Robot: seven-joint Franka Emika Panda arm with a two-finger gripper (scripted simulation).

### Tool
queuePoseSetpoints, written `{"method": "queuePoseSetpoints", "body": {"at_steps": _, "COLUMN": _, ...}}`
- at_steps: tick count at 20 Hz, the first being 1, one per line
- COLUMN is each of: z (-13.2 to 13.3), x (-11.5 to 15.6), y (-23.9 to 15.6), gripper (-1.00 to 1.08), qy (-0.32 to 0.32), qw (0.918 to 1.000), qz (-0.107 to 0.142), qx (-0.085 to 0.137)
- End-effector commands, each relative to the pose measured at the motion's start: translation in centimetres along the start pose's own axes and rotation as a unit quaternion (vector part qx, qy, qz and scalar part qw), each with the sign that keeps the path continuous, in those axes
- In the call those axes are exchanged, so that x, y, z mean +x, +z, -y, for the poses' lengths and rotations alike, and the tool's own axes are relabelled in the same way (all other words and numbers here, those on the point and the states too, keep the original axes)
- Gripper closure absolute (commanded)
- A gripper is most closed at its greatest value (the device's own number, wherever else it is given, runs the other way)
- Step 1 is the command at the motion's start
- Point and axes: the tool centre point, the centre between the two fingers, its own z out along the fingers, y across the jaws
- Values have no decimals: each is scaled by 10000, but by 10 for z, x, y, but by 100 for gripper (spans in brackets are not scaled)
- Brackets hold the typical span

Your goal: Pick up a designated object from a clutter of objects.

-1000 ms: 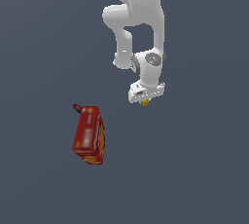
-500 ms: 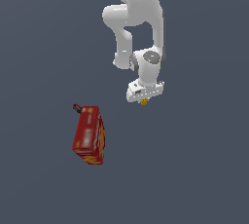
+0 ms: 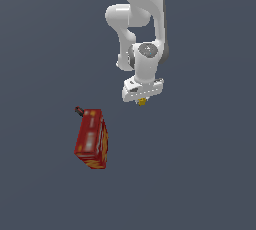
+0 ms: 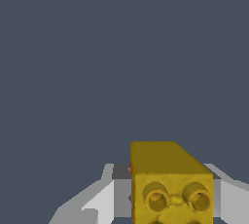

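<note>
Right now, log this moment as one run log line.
phase: lift | gripper: shut on yellow cube | red box: left lying, apart from arm | dark stick: at box's end

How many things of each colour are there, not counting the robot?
Yellow: 1, the yellow block held in the gripper.
Red: 1, the red box.
Dark with a red tip: 1, the small stick at the box's corner.
Total: 3.

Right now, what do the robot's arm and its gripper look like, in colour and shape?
The arm is glossy white, built of thick rounded segments. A round grey disc sits on the wrist joint. The gripper has a flat, blocky white body; in the wrist view its fingers look pale grey and angular. No cables or markings show.
</note>
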Motion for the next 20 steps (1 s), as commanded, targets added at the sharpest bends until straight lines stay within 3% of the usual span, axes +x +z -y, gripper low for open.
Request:
{"method": "queuePoseSetpoints", "body": {"at_steps": 1, "z": -14, "x": 1, "y": -17, "gripper": 108, "qy": -2, "qw": 10000, "qz": -4, "qx": 8}}
{"method": "queuePoseSetpoints", "body": {"at_steps": 20, "z": -152, "x": 16, "y": -173, "gripper": 108, "qy": 0, "qw": 10000, "qz": -9, "qx": 20}}
